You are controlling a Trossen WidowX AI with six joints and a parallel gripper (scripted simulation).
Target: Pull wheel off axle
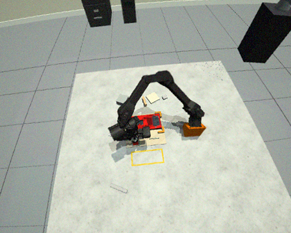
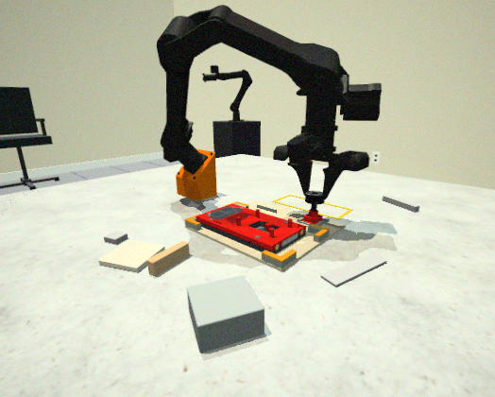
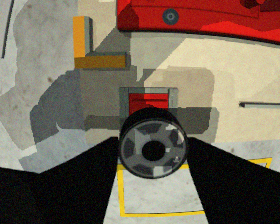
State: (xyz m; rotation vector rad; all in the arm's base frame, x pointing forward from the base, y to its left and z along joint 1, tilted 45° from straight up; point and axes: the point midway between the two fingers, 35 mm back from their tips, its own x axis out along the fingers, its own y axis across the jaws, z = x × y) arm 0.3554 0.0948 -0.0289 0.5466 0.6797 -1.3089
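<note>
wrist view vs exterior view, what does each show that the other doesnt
Only the wrist view shows the wheel's face head on, with its dark centre hole and grey spokes, held between the two dark fingers.

Only the exterior view shows the whole arm, its orange base, the end effector from the side, and the loose blocks such as the grey box.

Both show the wheel gripped over its small red mount, the red chassis and the yellow marked area.

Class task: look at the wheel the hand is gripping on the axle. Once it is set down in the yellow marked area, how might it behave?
The wheel looks round and stiff, so on its edge it would probably roll; laid flat it should stay. The hand grips only its curved rim, so it might slip. It looks small, probably light enough to shift out of the marked area if nudged.
</note>
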